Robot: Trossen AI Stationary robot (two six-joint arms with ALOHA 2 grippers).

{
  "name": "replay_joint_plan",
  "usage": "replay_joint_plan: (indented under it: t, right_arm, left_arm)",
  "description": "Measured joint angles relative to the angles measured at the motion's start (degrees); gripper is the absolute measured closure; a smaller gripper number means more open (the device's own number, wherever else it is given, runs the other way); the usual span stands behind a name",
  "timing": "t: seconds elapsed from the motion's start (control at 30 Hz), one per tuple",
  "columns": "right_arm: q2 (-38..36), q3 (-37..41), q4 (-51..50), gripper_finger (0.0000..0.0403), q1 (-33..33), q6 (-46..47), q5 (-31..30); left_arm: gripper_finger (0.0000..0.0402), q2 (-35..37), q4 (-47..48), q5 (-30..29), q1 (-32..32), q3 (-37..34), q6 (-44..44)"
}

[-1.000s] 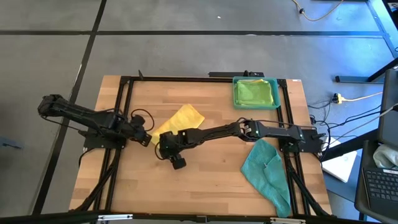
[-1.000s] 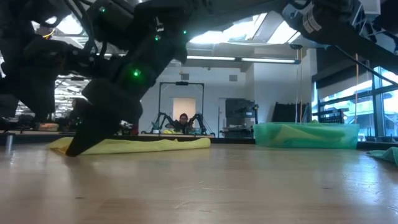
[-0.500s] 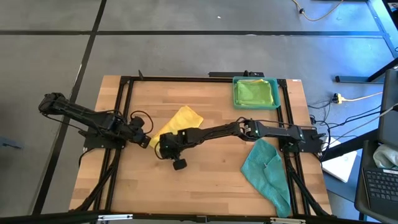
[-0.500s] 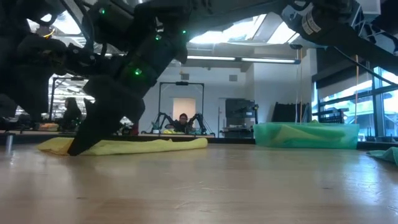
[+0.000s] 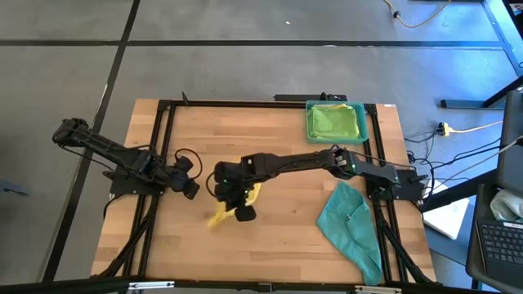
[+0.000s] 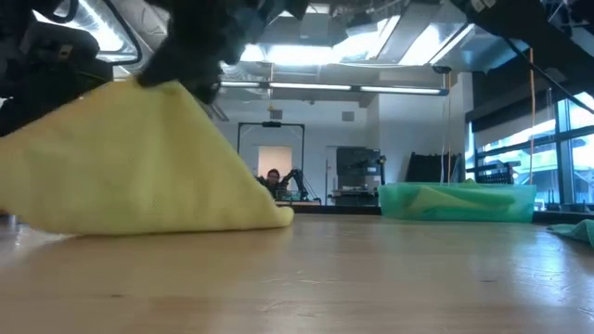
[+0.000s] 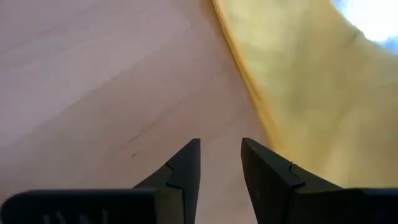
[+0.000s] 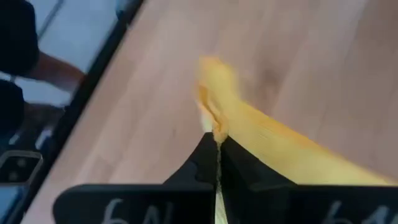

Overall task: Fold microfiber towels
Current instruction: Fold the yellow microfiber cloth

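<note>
The left gripper (image 5: 189,189) is waiting low over the wooden table (image 5: 278,245) at its left side, its two fingers (image 7: 186,171) standing a little apart with only bare wood between them. In the left wrist view the edge of the yellow towel (image 7: 305,93) is lying just ahead of those fingers, beside them and not touching.

Near the middle of the table the right gripper (image 5: 243,211) is reaching in from the right, its arm stretching across the boards. Its jaws are pressed together on a pinch of the yellow towel (image 5: 219,217), as the right wrist view shows, where the cloth (image 8: 249,134) is coming out from between the closed fingers (image 8: 208,165). In the low view the towel (image 6: 130,167) is hanging from that grip like a tent, its lower edge resting on the table.

Further right, at the far edge, a teal tray (image 5: 310,122) is holding a bright green towel (image 5: 335,121). Nearer the front on the right side, a teal towel (image 5: 351,224) is lying crumpled on the wood, well apart from both grippers.
</note>
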State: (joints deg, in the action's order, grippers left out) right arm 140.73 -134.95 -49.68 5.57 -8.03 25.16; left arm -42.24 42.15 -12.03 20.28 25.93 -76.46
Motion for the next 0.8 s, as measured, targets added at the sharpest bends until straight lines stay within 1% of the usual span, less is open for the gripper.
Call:
replay_joint_plan:
  t: [0.13,0.23,0.37,0.47,0.8]
  right_arm:
    - [-1.7,0.2,-2.5,0.0396,-0.6,-0.2,-0.3]
    - [-2.3,0.2,-7.0,0.039,-1.0,-1.6,0.5]
    - [-0.9,4.8,-12.1,0.0394,-1.1,-3.9,-0.5]
    - [-2.0,7.4,-11.7,0.0398,-1.6,-4.1,-1.8]
    - [-2.8,7.3,-11.4,0.0397,-6.4,-3.0,-1.6]
  left_arm:
    - [0.0293,0.0,0.0,-1.8,0.4,0.0,-1.1]
    - [0.0293,0.0,-0.5,-3.7,0.4,0.0,-1.2]
    - [0.0293,0.0,-1.8,-5.5,0.4,0.0,-1.4]
    - [0.0293,-0.1,-2.1,-5.9,0.4,0.0,-1.5]
    - [0.0293,-0.1,-2.4,-6.6,0.4,0.0,-2.7]
